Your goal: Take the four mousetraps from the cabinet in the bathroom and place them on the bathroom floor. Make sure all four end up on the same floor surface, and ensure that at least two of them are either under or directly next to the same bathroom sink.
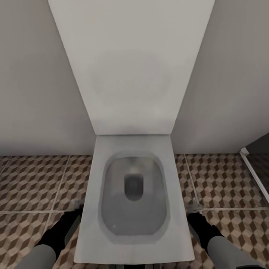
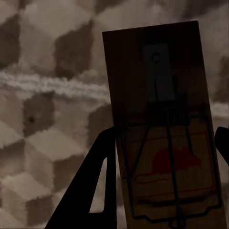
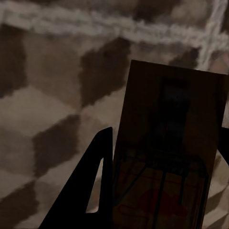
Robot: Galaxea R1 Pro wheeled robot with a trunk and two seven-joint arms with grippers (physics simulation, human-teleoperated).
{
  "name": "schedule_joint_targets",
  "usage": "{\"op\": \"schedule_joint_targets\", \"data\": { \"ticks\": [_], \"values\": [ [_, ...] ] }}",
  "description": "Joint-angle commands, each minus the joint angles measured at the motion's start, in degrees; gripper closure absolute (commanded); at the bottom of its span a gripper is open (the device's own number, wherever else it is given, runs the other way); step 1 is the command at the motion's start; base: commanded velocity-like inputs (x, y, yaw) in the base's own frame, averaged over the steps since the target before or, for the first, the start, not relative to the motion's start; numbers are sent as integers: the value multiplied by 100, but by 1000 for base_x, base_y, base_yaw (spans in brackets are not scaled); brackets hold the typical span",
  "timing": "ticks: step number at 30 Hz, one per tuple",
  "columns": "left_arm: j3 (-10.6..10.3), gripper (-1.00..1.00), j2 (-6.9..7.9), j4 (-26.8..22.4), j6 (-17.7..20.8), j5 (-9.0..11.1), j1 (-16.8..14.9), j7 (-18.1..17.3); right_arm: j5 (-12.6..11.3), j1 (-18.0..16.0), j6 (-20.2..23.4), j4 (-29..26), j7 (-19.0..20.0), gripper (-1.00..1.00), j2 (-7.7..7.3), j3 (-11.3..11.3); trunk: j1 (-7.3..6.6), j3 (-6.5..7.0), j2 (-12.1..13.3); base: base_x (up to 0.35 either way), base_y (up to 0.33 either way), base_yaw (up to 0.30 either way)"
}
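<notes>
In the left wrist view, a mousetrap (image 2: pixel 157 95) stands between my fingers, a brown wooden board with wire parts and a red mouse print. My left gripper (image 2: pixel 164 133) is shut on it above the cube-patterned bathroom floor (image 2: pixel 43 71). In the right wrist view, my right gripper (image 3: pixel 166 131) is shut on a second mousetrap (image 3: pixel 171 105), which is in shadow over the bathroom floor (image 3: pixel 47 119). From the head view, the left gripper (image 1: pixel 76 209) and right gripper (image 1: pixel 194 211) hang low on either side of a toilet. The cabinet and the sink are out of view.
A white toilet (image 1: pixel 134 194) with its lid up stands straight ahead against a pale wall (image 1: pixel 33 93). Patterned floor tiles (image 1: pixel 37 179) lie on both sides of it. A dark glass panel with a white frame (image 1: pixel 254 172) rises at the right edge.
</notes>
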Motion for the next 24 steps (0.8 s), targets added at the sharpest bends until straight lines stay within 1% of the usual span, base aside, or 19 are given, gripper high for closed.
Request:
{"op": "schedule_joint_targets", "data": {
  "ticks": [1, 5, 9, 18, 24],
  "values": [
    [-43, 100, 9, -10, 26, 55, -1, 52, 19, 0, 57, -11, -14, 100, -5, 45, 1, -27, -3, 0, 0, 0],
    [-43, 100, 9, -10, 30, 54, -1, 52, 19, 1, 133, -11, -15, 100, -5, 45, 12, -115, -8, 0, 0, 0],
    [-43, 100, 9, -39, 18, 54, -1, 52, 19, -2, 239, -11, -17, 100, -5, 45, 12, -115, -8, 0, 0, 0],
    [-43, 100, 9, -78, 2, 54, -1, 70, 19, -1, 253, -11, -13, 100, -5, 45, 12, -115, -8, 0, 0, 0],
    [-43, 100, 3, -72, 3, 54, -1, 77, 19, -1, 243, -11, -10, 100, -5, 45, 27, -248, -16, 0, 0, 0]
  ]
}}
